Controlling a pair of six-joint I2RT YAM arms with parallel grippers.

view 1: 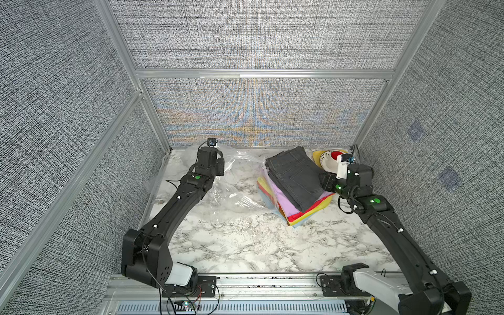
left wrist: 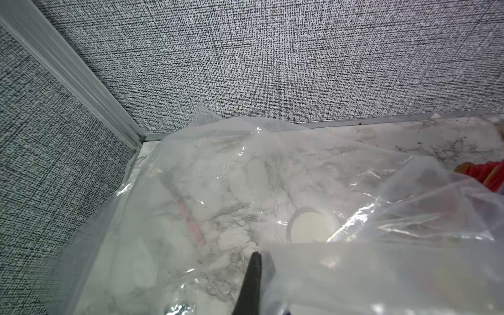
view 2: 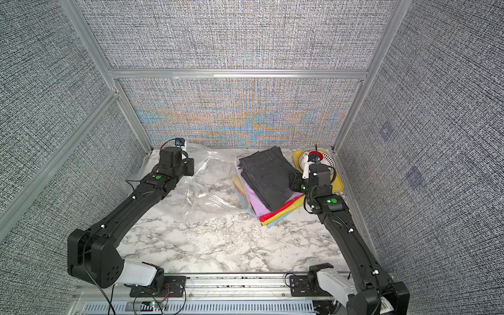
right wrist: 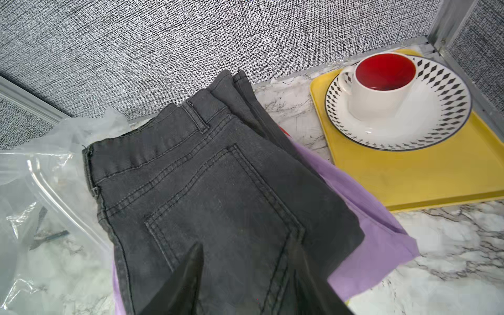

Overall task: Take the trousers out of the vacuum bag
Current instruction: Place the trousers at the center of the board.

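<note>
Ahead of your left gripper (left wrist: pixel 255 261), pinched shut on its film, the vacuum bag (view 1: pixel 234 188) lies slack. The trousers (view 1: pixel 297 188) sit stacked under your right gripper (right wrist: pixel 248 245), jaws half apart and empty, one bag edge overlapping them. Removal looks nearly done; next, draw the bag clear.

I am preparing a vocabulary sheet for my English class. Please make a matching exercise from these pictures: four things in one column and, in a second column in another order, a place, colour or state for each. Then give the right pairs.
Things
1. grey jeans
2. cup
3. vacuum bag
4. yellow tray

Descriptions
A. under the patterned plate
B. clear and crinkled
C. on top of the coloured trousers
D. red inside

Pairs: 1-C, 2-D, 3-B, 4-A
</note>
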